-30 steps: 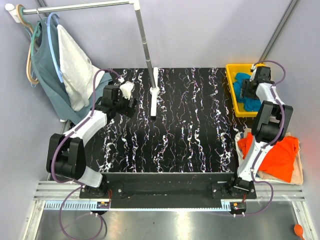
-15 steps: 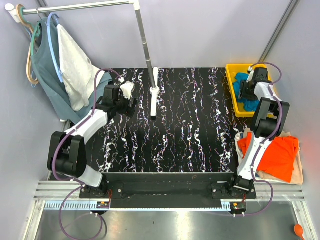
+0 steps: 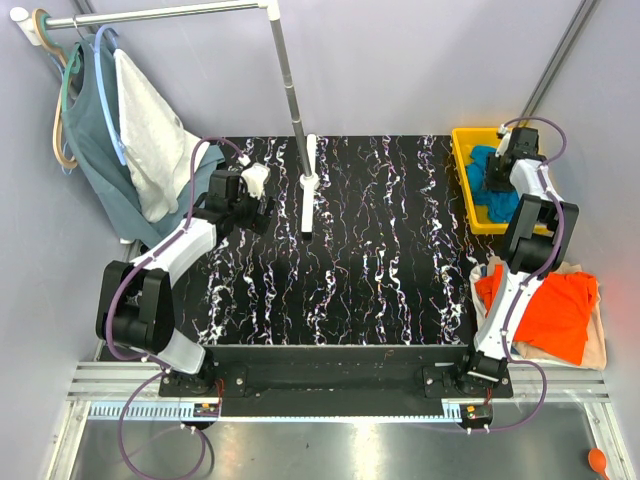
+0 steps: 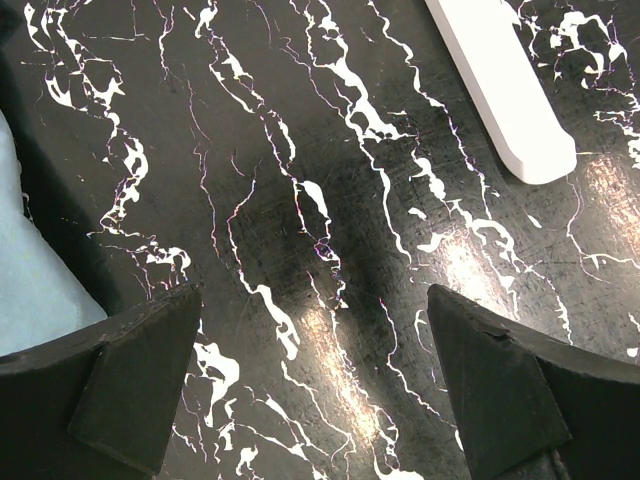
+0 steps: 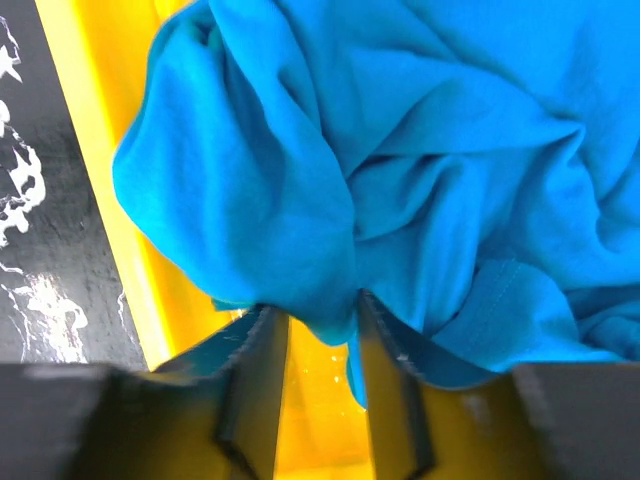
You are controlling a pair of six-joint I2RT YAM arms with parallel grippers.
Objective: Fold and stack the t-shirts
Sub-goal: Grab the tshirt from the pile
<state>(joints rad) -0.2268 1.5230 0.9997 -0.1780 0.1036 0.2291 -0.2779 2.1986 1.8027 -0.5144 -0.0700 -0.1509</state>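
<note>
Black marbled table (image 3: 380,260). Orange t-shirt (image 3: 555,310) lies spread atop cream t-shirt (image 3: 595,345), beside table's right near edge. Teal-blue t-shirt (image 5: 420,150) bunched in yellow bin (image 3: 462,180), far right corner. Right gripper (image 5: 322,390) clenched on a fold of it. Left gripper (image 4: 320,400) over table, jaws spread, holding nothing

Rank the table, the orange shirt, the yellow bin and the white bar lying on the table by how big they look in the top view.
1. table
2. orange shirt
3. yellow bin, close behind the shirt; it is partly hidden, so that pair is unsure
4. white bar, clearly smallest
</note>
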